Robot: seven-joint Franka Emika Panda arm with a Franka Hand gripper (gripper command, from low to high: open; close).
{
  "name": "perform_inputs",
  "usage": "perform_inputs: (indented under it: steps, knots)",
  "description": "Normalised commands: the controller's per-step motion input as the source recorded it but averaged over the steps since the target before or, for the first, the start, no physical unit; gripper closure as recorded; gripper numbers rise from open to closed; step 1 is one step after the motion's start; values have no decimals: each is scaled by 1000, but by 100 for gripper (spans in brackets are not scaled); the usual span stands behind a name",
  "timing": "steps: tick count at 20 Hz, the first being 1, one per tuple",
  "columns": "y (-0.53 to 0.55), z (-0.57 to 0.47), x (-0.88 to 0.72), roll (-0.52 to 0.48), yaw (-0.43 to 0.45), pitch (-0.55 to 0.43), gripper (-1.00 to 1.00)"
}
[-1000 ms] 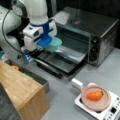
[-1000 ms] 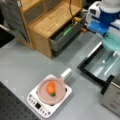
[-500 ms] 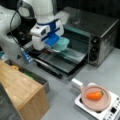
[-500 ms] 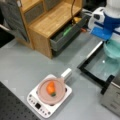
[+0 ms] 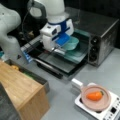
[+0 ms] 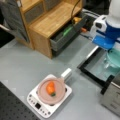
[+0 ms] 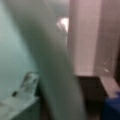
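Teal bowl [image 5: 70,43] sits at the mouth of the toaster oven [image 5: 100,37], over the bare glass of the lowered oven door [image 5: 57,62]; in a front view the same bowl [image 6: 115,58] shows just below the blue-and-white gripper body. The gripper [image 5: 60,46] is directly at the bowl's near rim — the jaws are clamped on the rim. The wrist view is filled by a pale curved edge [image 7: 55,65], consistent with the bowl's rim lying very close to the camera.

Judgement on handling: a thin rim held at one side will tip easily, so the wrist should be kept level and any travel slow and straight along the lowered door — clear of the oven's upper frame and the door handle [image 5: 48,68].

Farther out on the grey worktop [image 5: 62,97]: a pink frying pan carrying a carrot [image 5: 94,95] stands on a white induction cooktop [image 5: 110,110]. The wooden cabinet [image 6: 47,22] with an open drawer [image 6: 66,33] stands well apart.
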Motion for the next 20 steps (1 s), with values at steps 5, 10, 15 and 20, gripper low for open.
perform_inputs:
  steps: [5, 10, 15, 20]
  knots:
    - [206, 0, -22, 16, -80, 101, -100]
    - [248, -31, -93, 29, -65, 79, -100]
    - [230, -21, -126, 35, -55, 65, -100]
    - [151, 12, -113, 50, -50, 58, -100]
